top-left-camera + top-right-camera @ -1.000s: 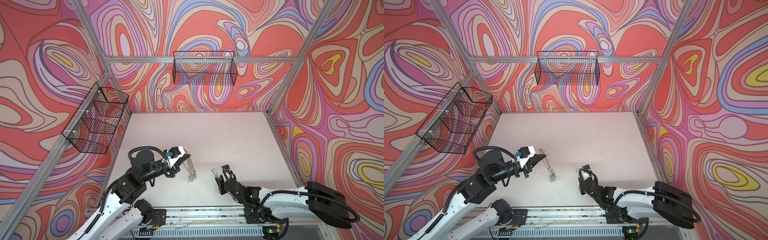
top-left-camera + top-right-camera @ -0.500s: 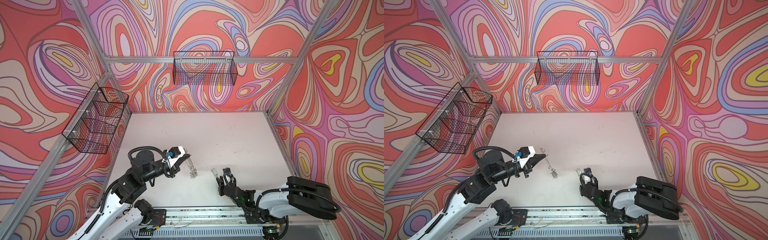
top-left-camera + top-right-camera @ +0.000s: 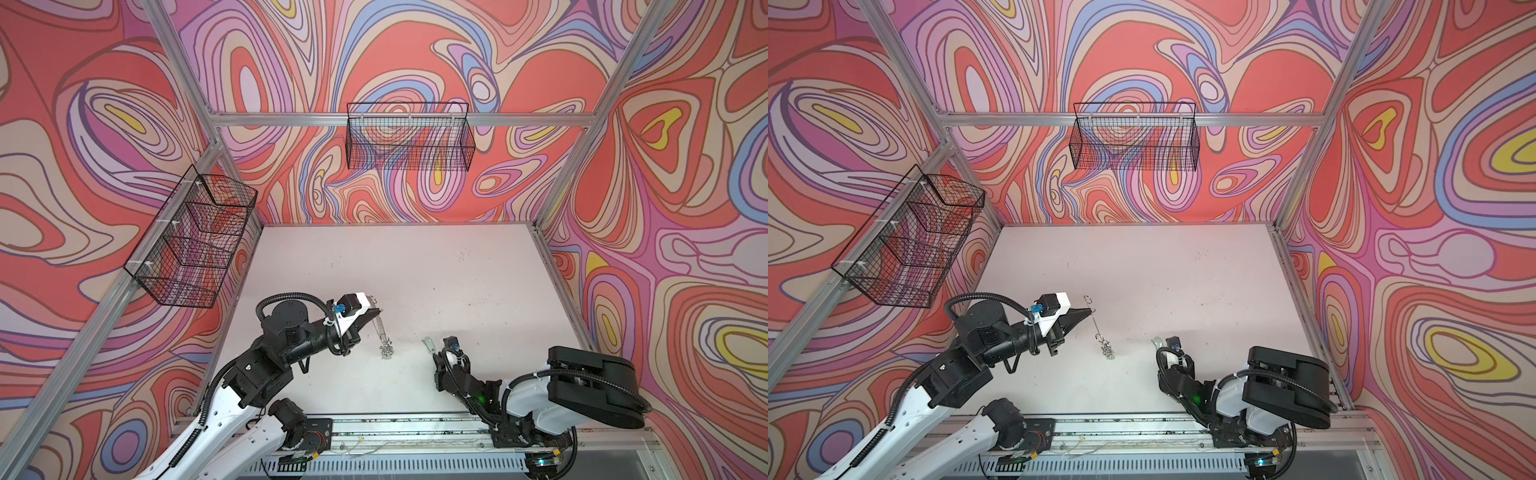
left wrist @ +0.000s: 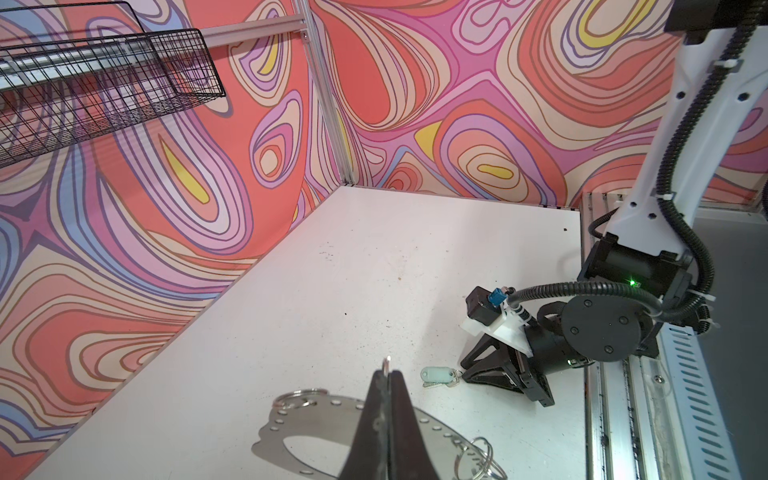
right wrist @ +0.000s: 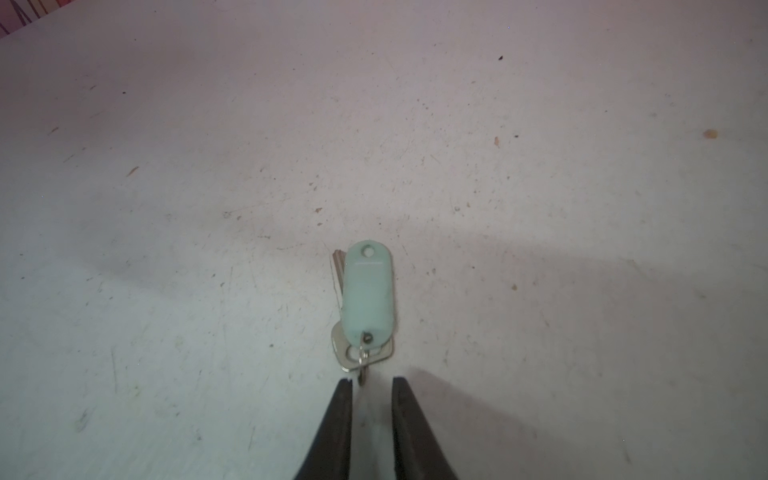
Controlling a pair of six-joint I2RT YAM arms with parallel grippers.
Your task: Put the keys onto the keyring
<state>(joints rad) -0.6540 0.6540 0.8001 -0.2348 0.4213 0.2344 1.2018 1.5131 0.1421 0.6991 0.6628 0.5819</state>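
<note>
Hovering low over the table (image 5: 208, 166), the right gripper (image 5: 372, 380) has its jaws a narrow gap apart and nothing clamped yet. The small split ring (image 5: 363, 374) of a key (image 5: 341, 351) lies at the tips, close against one finger rather than centred. The key lies flat on the table with its pale green tag (image 5: 368, 291) resting on top of it. The first risk is in the pinch: with the ring off-centre, that near finger would likely reach it first and nudge it sideways, so the jaws could meet on air or catch only the wire's edge. A thin wire ring lying flat gives the pads little to bite (and tips this near the surface may scrape and flick the key away). If it does lift, the tag and blade will probably swing under the ring and get in the way. Well apart from the key, the left gripper (image 4: 388, 374) is shut on the rim of the keyring (image 4: 305, 422), holding it clear of the table, tilted and edge-on in both top views (image 3: 380, 328). That grip takes only a little of the plate's edge, so a push from the key could pivot the plate in the jaws. Its wire loops (image 4: 478, 457) look small, so slight misalignment would miss them.
</note>
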